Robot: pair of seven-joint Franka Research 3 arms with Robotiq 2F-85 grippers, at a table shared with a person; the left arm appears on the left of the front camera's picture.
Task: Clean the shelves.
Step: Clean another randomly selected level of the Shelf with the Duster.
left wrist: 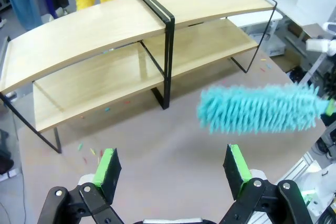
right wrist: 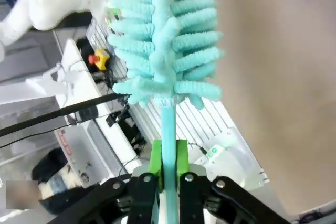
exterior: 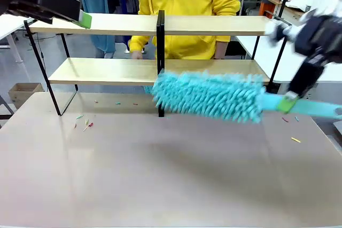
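The shelves point(exterior: 107, 24), two light wooden boards on a black frame with a centre post point(exterior: 160, 62), stand at the table's far side and show again in the left wrist view point(left wrist: 105, 30). A fluffy turquoise duster point(exterior: 208, 95) hovers in front of the lower board, right of the post. My right gripper point(exterior: 291, 102) is shut on its handle; the right wrist view has the green pads clamping the handle point(right wrist: 168, 161) below the duster head point(right wrist: 168, 40). My left gripper point(exterior: 83, 20) sits high at the upper board's left end. It is open point(left wrist: 172, 169) and holds nothing, with the duster point(left wrist: 257, 108) off to its right.
A person in a yellow top point(exterior: 187, 4) stands behind the shelves, hands near the lower board. Small coloured scraps point(exterior: 85, 125) lie on the beige table point(exterior: 160, 174), with more near the right edge point(exterior: 295, 140). A cardboard box point(exterior: 21, 92) sits on the floor at left.
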